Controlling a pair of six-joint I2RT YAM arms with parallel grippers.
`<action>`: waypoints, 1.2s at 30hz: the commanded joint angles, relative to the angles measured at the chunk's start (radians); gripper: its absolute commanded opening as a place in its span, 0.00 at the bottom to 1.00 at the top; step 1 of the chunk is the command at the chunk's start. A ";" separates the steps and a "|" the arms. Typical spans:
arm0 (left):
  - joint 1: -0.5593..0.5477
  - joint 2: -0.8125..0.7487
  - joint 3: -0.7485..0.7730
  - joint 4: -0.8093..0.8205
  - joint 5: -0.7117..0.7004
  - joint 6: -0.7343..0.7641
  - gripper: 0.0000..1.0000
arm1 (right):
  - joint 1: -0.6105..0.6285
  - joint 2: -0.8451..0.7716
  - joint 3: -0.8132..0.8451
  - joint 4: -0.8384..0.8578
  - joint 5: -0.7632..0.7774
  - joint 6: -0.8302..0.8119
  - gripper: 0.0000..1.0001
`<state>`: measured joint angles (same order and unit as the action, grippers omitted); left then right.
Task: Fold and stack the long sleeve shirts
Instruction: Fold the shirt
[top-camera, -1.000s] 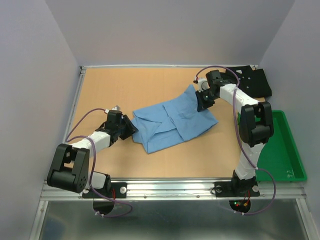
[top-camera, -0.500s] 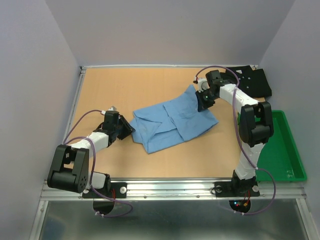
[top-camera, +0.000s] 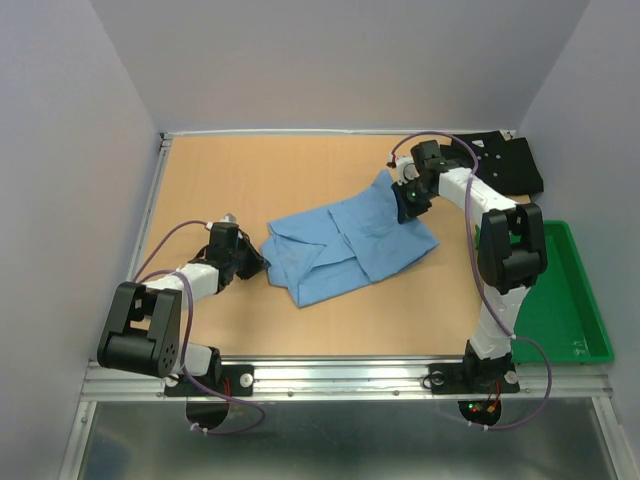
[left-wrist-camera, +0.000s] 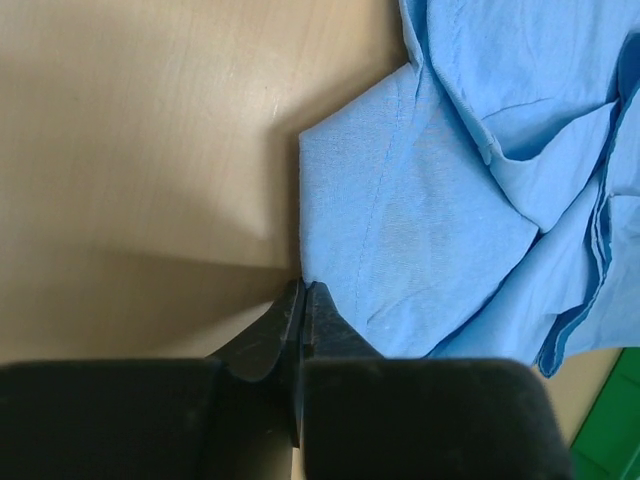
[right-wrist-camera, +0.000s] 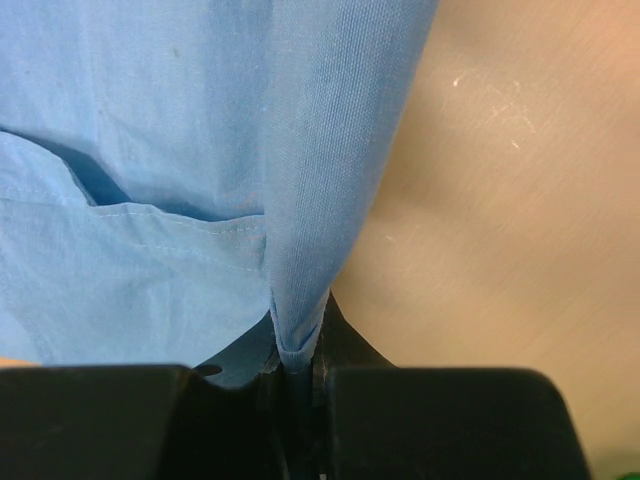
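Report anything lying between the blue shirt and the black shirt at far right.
Nothing loose shows there. Only the right arm, its pincer shut on the light blue shirt, crosses toward the black shirt.

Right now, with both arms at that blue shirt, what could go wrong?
1. The left pincer is shut at the very corner of the light blue shirt; it may hold little or no cloth and slip off when pulled.
2. The right pincer holds only a narrow fold, and the shirt lies rumpled, so pulling may bunch it further.

White-and-black arms, purple cables, apparently plain black fingers.
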<state>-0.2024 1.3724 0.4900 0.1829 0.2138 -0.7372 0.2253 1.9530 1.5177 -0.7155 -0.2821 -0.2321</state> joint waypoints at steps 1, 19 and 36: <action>0.003 -0.004 -0.013 0.035 0.029 0.002 0.01 | 0.016 -0.032 0.078 -0.004 0.095 -0.006 0.01; 0.001 0.083 0.005 0.145 0.165 -0.053 0.00 | 0.333 -0.080 0.165 -0.013 0.932 0.019 0.01; 0.000 0.108 -0.041 0.240 0.243 -0.110 0.00 | 0.664 0.099 0.292 -0.104 0.913 0.283 0.05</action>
<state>-0.2008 1.4895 0.4717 0.3752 0.4191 -0.8291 0.8631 1.9991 1.7443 -0.8001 0.6796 -0.0681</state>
